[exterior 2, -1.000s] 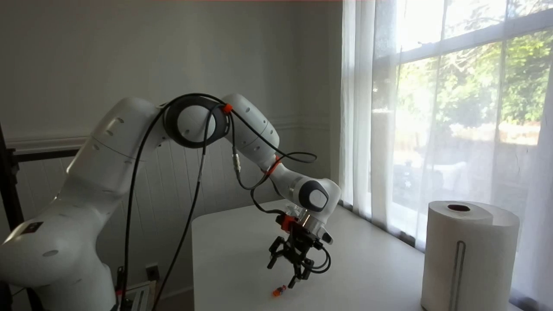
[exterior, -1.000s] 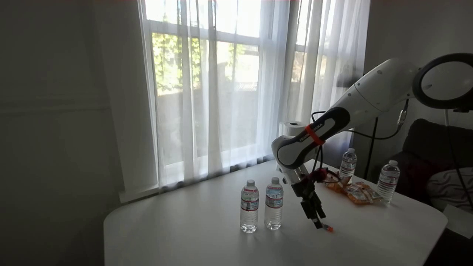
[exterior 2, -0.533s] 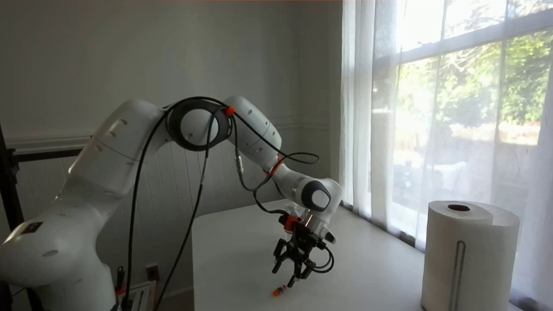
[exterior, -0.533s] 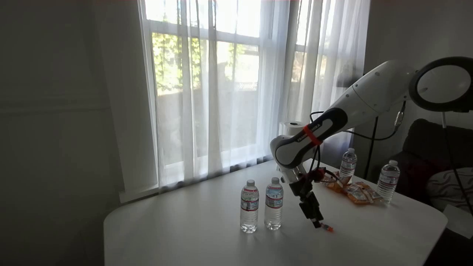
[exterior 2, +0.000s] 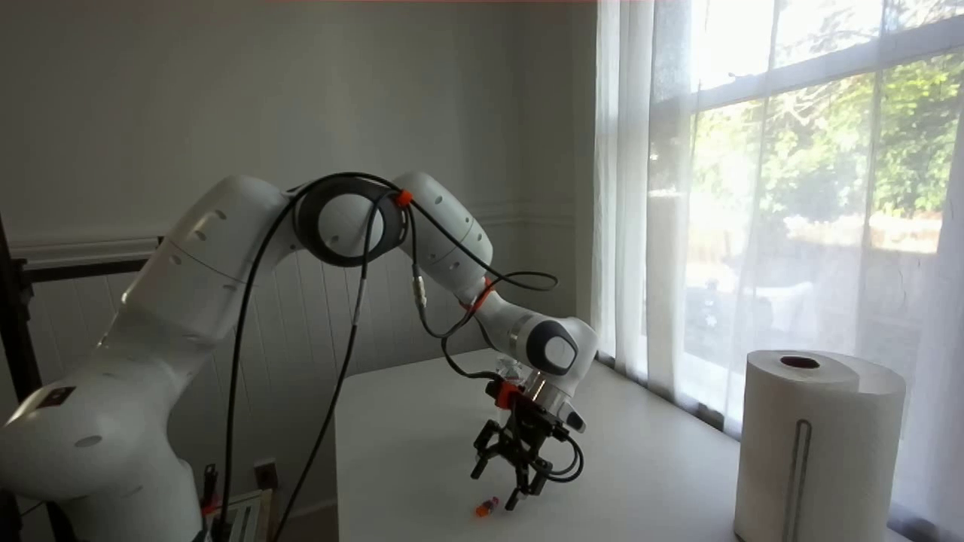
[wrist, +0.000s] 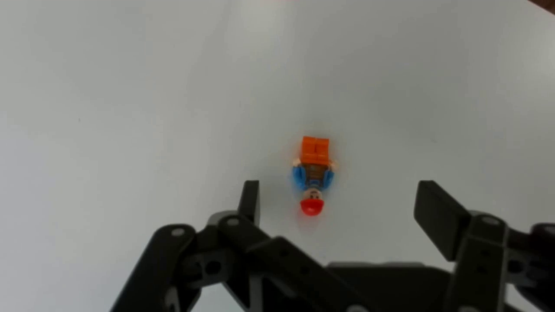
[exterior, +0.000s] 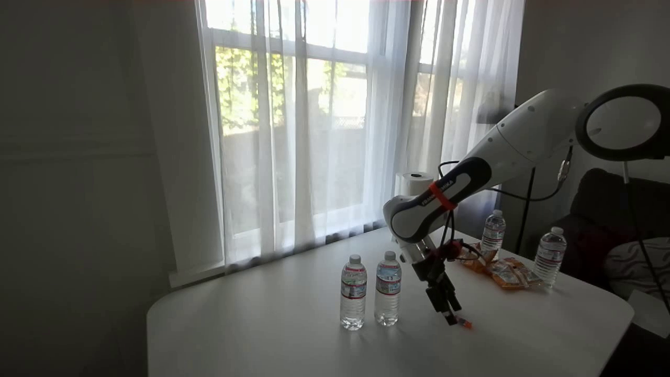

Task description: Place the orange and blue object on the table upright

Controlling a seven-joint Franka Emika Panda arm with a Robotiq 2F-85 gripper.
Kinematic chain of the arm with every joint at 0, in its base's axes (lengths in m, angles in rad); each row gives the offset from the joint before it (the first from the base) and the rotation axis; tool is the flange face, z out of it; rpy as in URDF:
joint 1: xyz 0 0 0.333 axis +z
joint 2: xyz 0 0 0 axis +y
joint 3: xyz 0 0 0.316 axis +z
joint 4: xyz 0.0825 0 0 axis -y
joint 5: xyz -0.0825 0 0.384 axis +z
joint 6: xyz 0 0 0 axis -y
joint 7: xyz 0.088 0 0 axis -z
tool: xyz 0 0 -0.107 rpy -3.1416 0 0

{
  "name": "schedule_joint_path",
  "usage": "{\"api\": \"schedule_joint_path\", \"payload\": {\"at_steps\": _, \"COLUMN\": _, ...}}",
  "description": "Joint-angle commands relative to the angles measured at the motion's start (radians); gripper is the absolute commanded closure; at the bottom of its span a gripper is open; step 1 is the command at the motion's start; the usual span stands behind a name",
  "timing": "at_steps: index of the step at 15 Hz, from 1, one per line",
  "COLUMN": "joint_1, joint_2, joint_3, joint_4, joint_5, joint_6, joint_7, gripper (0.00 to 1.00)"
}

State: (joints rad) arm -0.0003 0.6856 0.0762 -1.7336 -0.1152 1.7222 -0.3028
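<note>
end effector | jaws spread wide | apart from minifigure (face up)

Your wrist view faces steeply down from close above the table, with the gripper at its bottom edge and the orange and blue object near the middle. In an exterior view you look across the table from above its level, facing a curtained window, the arm cut by the right edge and the gripper well away. In an exterior view you have the arm side-on from the left edge, a panelled wall ahead, a window along the right and a paper towel roll close to the lens. Arm and roll show in both exterior views; object, gripper and table in all three.
</note>
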Motion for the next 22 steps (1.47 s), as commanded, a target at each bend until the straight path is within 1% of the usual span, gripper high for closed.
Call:
{"api": "schedule_joint_path", "payload": {"at_steps": 1, "joint_1": 0.009, "joint_2": 0.018, "joint_3": -0.012, "joint_4": 0.025, "joint_5": -0.021, "joint_6": -0.035, "joint_7": 0.009, "gripper": 0.39}}
{"api": "schedule_joint_path", "payload": {"at_steps": 2, "joint_1": 0.009, "joint_2": 0.02, "joint_3": -0.013, "joint_4": 0.026, "joint_5": -0.022, "joint_6": -0.036, "joint_7": 0.009, "gripper": 0.47}}
{"api": "schedule_joint_path", "payload": {"at_steps": 7, "joint_1": 0.009, "joint_2": 0.022, "joint_3": -0.018, "joint_4": 0.033, "joint_5": -0.036, "joint_6": -0.042, "joint_7": 0.009, "gripper": 0.83}}
{"api": "schedule_joint_path", "payload": {"at_steps": 9, "joint_1": 0.01, "joint_2": 0.024, "joint_3": -0.019, "joint_4": 0.035, "joint_5": -0.041, "joint_6": -0.045, "joint_7": 0.009, "gripper": 0.95}}
{"api": "schedule_joint_path", "payload": {"at_steps": 10, "joint_1": 0.01, "joint_2": 0.025, "joint_3": -0.019, "joint_4": 0.036, "joint_5": -0.042, "joint_6": -0.046, "joint_7": 0.009, "gripper": 0.99}}
{"api": "schedule_joint_path", "payload": {"at_steps": 11, "joint_1": 0.01, "joint_2": 0.025, "joint_3": -0.019, "joint_4": 0.036, "joint_5": -0.043, "joint_6": -0.048, "joint_7": 0.009, "gripper": 1.0}}
{"api": "schedule_joint_path", "payload": {"at_steps": 12, "joint_1": 0.01, "joint_2": 0.025, "joint_3": -0.019, "joint_4": 0.037, "joint_5": -0.044, "joint_6": -0.05, "joint_7": 0.009, "gripper": 0.97}}
{"api": "schedule_joint_path", "payload": {"at_steps": 15, "joint_1": 0.011, "joint_2": 0.012, "joint_3": -0.021, "joint_4": 0.03, "joint_5": -0.047, "joint_6": -0.053, "joint_7": 0.014, "gripper": 0.97}}
{"api": "schedule_joint_path", "payload": {"at_steps": 17, "joint_1": 0.01, "joint_2": -0.019, "joint_3": -0.022, "joint_4": 0.012, "joint_5": -0.05, "joint_6": -0.048, "joint_7": 0.022, "gripper": 0.97}}
{"api": "schedule_joint_path", "payload": {"at_steps": 22, "joint_1": 0.008, "joint_2": -0.145, "joint_3": -0.041, "joint_4": -0.059, "joint_5": -0.07, "joint_6": -0.009, "joint_7": 0.074, "gripper": 0.97}}
